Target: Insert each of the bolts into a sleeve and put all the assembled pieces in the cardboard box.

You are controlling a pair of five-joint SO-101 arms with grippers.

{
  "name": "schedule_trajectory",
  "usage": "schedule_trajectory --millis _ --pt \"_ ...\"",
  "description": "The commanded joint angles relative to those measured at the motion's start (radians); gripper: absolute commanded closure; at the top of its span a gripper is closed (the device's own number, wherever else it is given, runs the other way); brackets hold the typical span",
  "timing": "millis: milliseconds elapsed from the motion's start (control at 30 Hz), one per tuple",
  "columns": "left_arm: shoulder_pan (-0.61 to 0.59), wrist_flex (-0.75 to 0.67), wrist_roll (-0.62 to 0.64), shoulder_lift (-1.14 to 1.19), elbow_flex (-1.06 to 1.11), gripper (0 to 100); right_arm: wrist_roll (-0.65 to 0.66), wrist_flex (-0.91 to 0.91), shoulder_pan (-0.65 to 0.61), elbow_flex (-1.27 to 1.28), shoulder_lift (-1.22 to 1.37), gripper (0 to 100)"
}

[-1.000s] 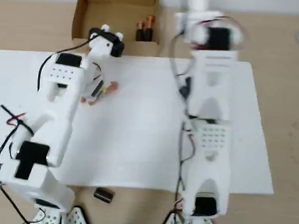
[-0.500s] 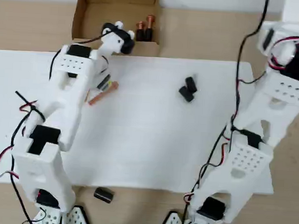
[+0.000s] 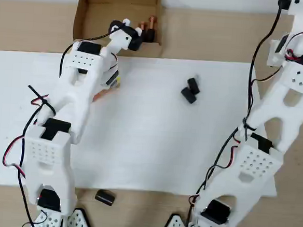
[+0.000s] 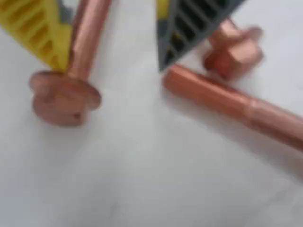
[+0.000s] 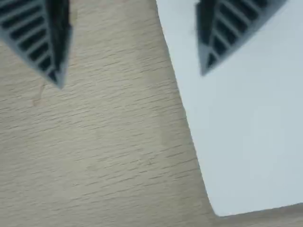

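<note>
Two robot arms stand side by side at a wooden table (image 3: 208, 39) partly covered by a white sheet (image 3: 149, 144). The left gripper (image 4: 111, 66) hangs low over the sheet, near the front wall of the cardboard box (image 3: 81, 15). Its yellow finger (image 4: 33, 28) and dark finger (image 4: 189, 23) are spread apart and clamp nothing.

Three copper bolts (image 4: 227, 101) lie on the sheet beneath it. One bolt (image 4: 71, 80) has its shaft between the fingers, right beside the yellow one. A second bolt (image 4: 265, 116) lies just past the dark finger, and the head of a third bolt (image 4: 232, 45) shows beside it.

The right gripper (image 5: 130, 75) is wide open and empty, above a corner of the sheet and bare wood.

Two black sleeves (image 3: 188, 95) lie close together in the back right part of the sheet, well apart from the bolts. A third sleeve (image 3: 105, 197) lies on bare wood at the near edge. Two assembled pieces (image 3: 147, 30) stand in the box's right front corner.
</note>
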Motion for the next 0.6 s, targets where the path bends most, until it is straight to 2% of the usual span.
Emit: schedule_trajectory --millis 0,167,367,567 --pt "0.011 0.0 0.005 0.045 -0.071 86 0.005 0.014 0.021 0.002 -0.077 77.4" --pt "0.014 0.002 0.018 0.088 -0.08 86 0.005 0.014 0.021 0.002 -0.077 77.4" --pt "0.026 0.091 0.014 0.104 -0.089 86 0.005 0.014 0.021 -0.042 -0.079 77.4" --pt "0.028 0.11 0.017 0.099 -0.103 86 0.005 0.014 0.015 -0.074 -0.079 77.4"
